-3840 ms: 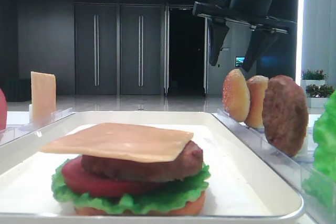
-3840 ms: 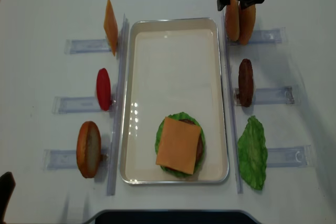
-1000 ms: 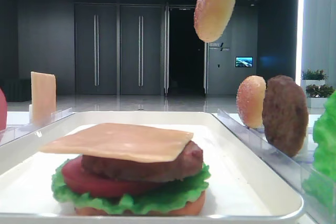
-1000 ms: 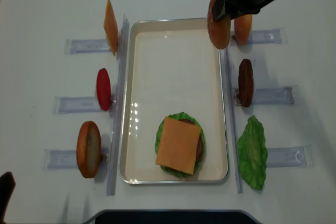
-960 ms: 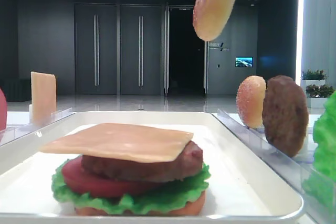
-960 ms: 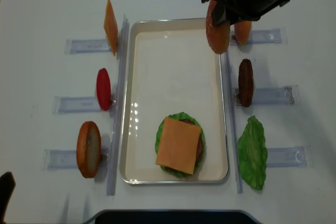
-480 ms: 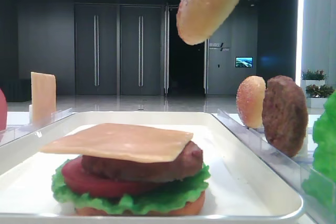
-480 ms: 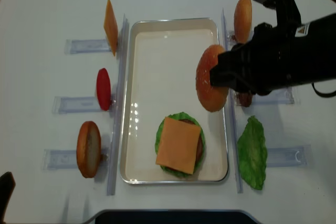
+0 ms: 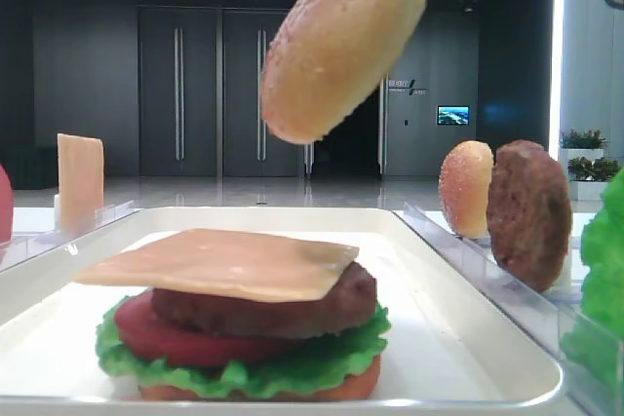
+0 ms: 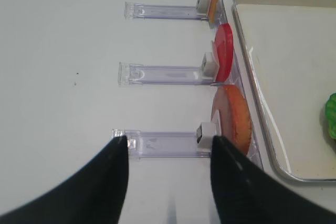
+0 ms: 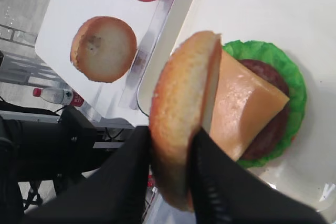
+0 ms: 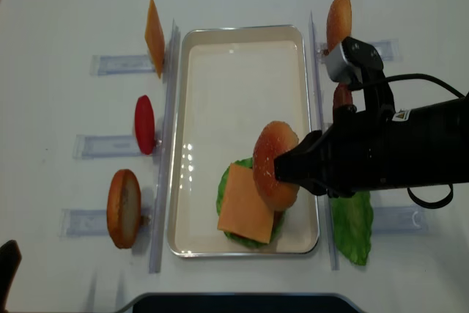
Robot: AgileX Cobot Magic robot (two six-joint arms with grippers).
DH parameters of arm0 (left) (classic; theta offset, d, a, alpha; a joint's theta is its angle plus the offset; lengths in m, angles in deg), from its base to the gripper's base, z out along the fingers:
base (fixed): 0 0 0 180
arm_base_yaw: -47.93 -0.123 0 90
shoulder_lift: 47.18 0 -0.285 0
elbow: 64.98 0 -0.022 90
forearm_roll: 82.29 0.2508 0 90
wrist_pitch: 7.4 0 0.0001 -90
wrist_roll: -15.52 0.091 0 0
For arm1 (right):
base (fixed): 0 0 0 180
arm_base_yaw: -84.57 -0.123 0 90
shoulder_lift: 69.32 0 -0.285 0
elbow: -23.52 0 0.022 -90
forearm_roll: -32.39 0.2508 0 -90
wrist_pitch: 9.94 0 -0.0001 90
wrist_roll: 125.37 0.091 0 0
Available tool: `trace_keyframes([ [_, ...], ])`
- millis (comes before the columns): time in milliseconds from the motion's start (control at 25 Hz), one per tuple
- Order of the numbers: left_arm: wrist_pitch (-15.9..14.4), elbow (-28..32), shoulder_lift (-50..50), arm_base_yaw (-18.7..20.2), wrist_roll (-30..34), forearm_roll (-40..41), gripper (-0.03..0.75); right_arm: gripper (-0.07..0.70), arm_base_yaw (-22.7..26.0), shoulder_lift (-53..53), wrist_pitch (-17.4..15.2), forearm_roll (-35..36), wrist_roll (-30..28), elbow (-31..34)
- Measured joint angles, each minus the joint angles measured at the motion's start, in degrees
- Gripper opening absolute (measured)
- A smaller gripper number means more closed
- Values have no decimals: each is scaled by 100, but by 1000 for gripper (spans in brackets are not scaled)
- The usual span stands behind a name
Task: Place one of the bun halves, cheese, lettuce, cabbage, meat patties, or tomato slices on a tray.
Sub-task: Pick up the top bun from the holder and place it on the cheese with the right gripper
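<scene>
The right gripper (image 11: 168, 174) is clamped tight on the bun top (image 11: 185, 121), pinching it by the edge so the bun stands tilted on its rim, dome side out, over the stack at the near end of the tray (image 12: 242, 56). In the overhead view the bun (image 12: 272, 164) hangs at about 2 o'clock of the cheese slice (image 12: 245, 201), overlapping its corner; it is in the air and touches nothing below. The stack reads, top down, cheese, meat patty (image 9: 263, 309), tomato slice (image 9: 146, 333), lettuce (image 9: 322, 362) and a bottom bun at the base. The left gripper (image 10: 168, 182) sits well apart at the left of the table, jaws spread and empty, above the rack beside the orange bun half (image 10: 233, 119). Judged risks: the bun is steeply canted, so a release from this attitude would likely land it on its rim and let it roll off the cheese onto the tray floor or toward the rim at 3 o'clock. It is also off centre toward the right; lowering without correction could catch the cheese corner and slide or tilt the slice, since that slice overhangs the patty. A hard descent could shove the whole stack, which looks loosely piled. The spare patty (image 9: 528, 213) and second bun (image 9: 465, 188) on the right rack stand close to the arm's path and could be knocked.
</scene>
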Motion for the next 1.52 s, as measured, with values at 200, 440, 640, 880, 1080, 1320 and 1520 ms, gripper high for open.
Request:
trace_keyframes([
  [200,0,0,0,0,0,0,391,197,3,457,-19,994,-871,0],
  [440,0,0,0,0,0,0,391,196,3,1119,-713,2434,-2296,6],
  [640,0,0,0,0,0,0,391,196,3,1504,-1207,3232,-2995,6],
  [880,0,0,0,0,0,0,391,196,58,1923,-1454,3332,-3063,6],
  [1080,0,0,0,0,0,0,391,195,229,2099,-1699,3337,-3074,6],
  [1320,0,0,0,0,0,0,391,194,433,2117,-1768,3312,-3074,89],
  [1520,0,0,0,0,0,0,391,194,532,2117,-1854,3260,-3075,177],
])
